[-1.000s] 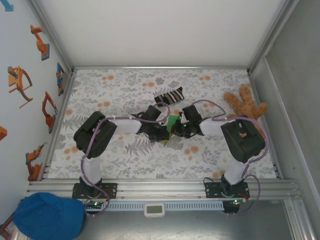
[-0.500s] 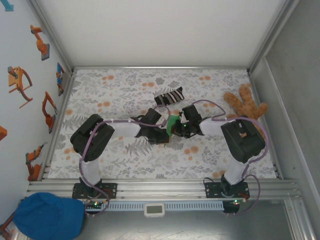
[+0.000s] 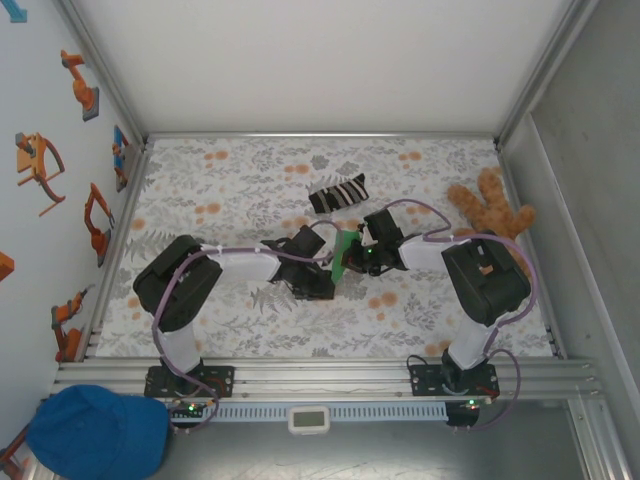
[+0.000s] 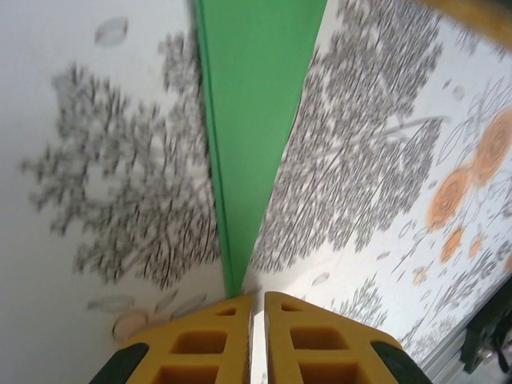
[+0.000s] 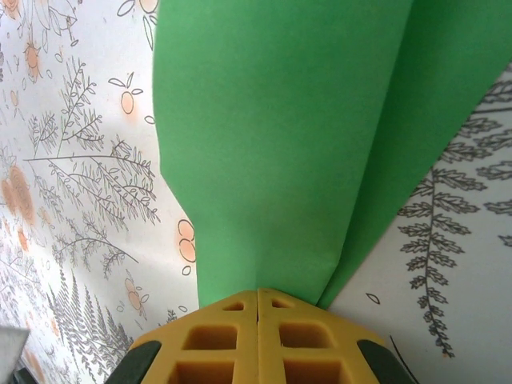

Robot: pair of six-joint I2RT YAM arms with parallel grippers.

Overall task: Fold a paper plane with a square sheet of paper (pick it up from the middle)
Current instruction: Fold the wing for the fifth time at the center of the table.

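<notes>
The right gripper [image 5: 258, 300], but not the left gripper [image 4: 254, 308], is clamped on the folded green paper [image 5: 264, 160], which looks light, floppy and tear-prone, best held along its crease.

Your left gripper [image 3: 328, 276] and right gripper [image 3: 356, 256] meet at the folded green paper [image 3: 343, 257]. The striped sock [image 3: 338, 192] lies just behind it, and the teddy bear [image 3: 490, 210] sits far right.
</notes>
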